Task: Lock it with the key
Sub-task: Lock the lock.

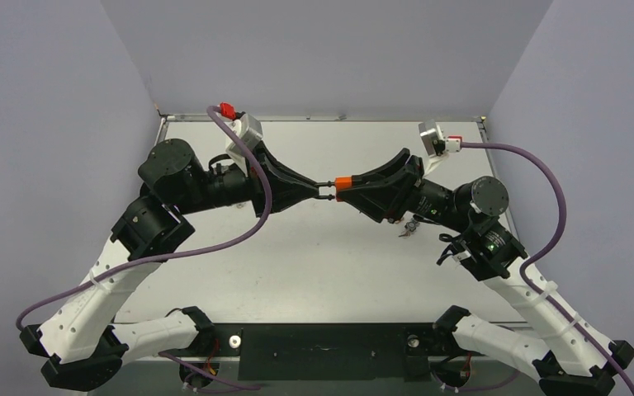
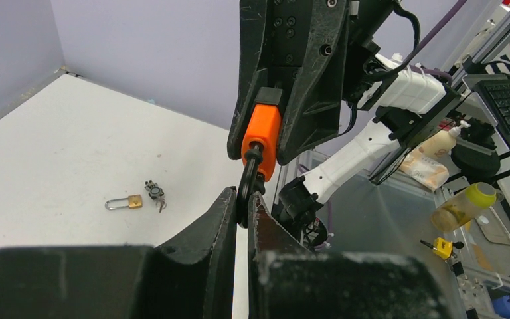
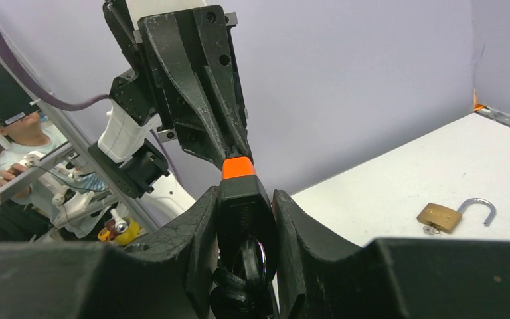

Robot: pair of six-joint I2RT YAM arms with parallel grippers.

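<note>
An orange-and-black padlock [image 1: 343,182] is held in the air over the middle of the table, between both grippers. My right gripper [image 1: 353,186] is shut on its body [image 3: 242,199], and a bunch of black keys [image 3: 251,269] hangs from the body's lower end. My left gripper [image 1: 322,190] is shut on the padlock's black shackle [image 2: 247,181]. In the left wrist view the orange body [image 2: 261,136] sticks out just past my left gripper [image 2: 244,199]. The two grippers meet tip to tip.
A small brass padlock [image 2: 125,202] with its shackle open lies on the white table [image 1: 297,272], with a small key bunch [image 2: 154,191] beside it. Another one shows in the right wrist view [image 3: 441,216]. In the top view the first one lies under the right arm, mostly hidden.
</note>
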